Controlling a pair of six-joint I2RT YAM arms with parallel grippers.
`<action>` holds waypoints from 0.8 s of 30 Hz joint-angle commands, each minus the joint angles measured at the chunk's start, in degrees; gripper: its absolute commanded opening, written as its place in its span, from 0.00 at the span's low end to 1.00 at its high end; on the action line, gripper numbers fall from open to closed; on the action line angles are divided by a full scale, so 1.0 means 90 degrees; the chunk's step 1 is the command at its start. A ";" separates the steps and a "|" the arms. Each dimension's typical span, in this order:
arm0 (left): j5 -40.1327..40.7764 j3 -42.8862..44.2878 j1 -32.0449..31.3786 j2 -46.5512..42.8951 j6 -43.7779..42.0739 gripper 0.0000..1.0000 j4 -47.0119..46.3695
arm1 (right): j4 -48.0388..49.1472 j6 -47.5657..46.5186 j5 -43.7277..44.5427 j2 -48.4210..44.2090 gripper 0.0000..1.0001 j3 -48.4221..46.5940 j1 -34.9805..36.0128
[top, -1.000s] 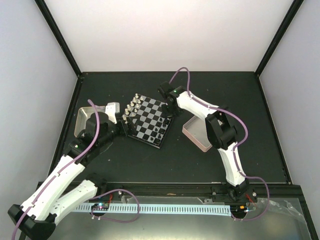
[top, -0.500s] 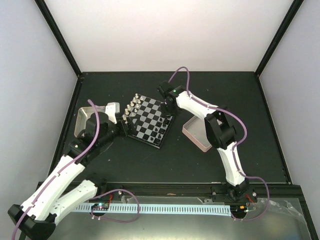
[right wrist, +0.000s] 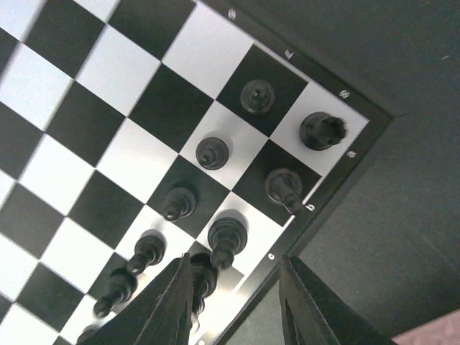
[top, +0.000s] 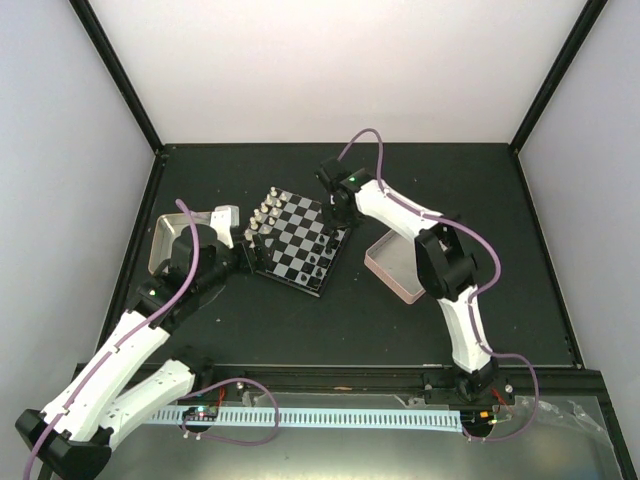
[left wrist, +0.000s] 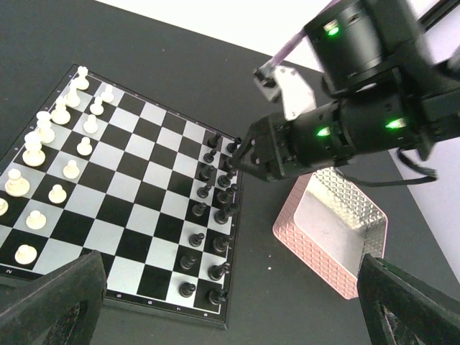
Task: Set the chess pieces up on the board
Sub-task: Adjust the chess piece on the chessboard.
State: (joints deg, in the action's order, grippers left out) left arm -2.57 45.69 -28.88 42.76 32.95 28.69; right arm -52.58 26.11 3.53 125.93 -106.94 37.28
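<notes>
Top external shot shows the right gripper [top: 338, 208] has crept a touch toward the far side over the last second, off the board's [top: 298, 240] far-right corner, and its cable loop sits higher. On the right wrist cam its fingers [right wrist: 172, 309] are spread with nothing pinched. The black chess pieces [right wrist: 213, 153] stand in two rows along the board edge under them. My read is it just dropped one off and is backing away, so the black side looks close to done. Meanwhile the left gripper [left wrist: 231, 284] hasn't budged, hanging wide apart and empty by the board's left edge near the silver pieces [left wrist: 50, 144].

In the left wrist view the right gripper covers the far corner squares, but I can still count the black rows. No pieces show in the visible part of the pink tin [left wrist: 330, 230], though a finger cuts off its near end.
</notes>
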 commanded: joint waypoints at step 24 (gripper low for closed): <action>0.0134 0.0426 0.0058 0.0052 -0.0201 0.98 0.0260 | 0.0163 0.0097 0.0206 0.0024 0.19 -0.0099 0.0116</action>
State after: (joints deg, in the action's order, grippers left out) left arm -2.09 47.51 -28.86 42.87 31.66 30.33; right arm -51.79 26.04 5.43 125.58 -105.45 38.04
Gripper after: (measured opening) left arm 0.976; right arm 0.187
